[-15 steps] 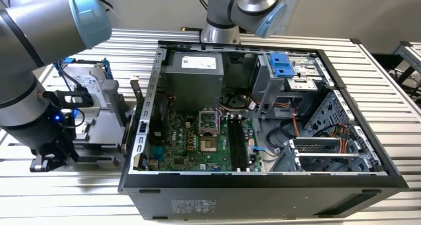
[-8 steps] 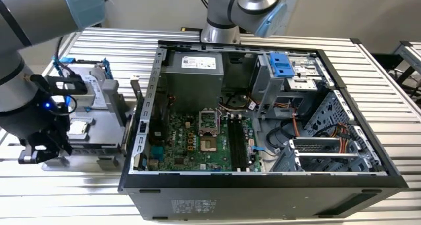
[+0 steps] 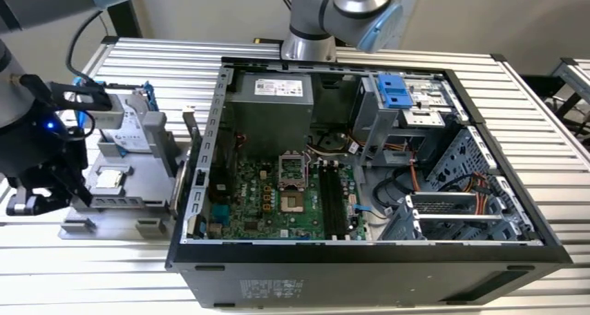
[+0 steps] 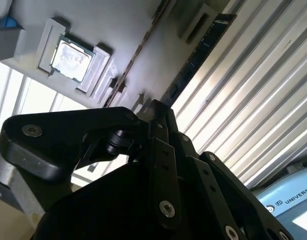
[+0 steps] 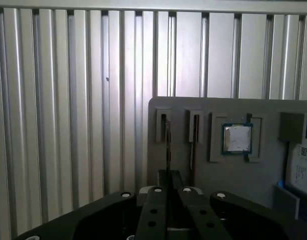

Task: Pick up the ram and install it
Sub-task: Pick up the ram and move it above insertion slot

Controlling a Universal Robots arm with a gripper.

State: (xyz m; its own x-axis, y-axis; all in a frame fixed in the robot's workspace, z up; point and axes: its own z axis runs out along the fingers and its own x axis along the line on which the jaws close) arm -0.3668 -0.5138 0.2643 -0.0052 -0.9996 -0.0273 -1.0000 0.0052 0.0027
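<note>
End effector holding the ram from grey tray

A silver-grey tubular arm with pale blue joint caps carries a matte black gripper of bolted link bars, with silver hex screws and a small blue light.

A robotics lab: slatted aluminium table, opened computer case, robot arm.
</note>
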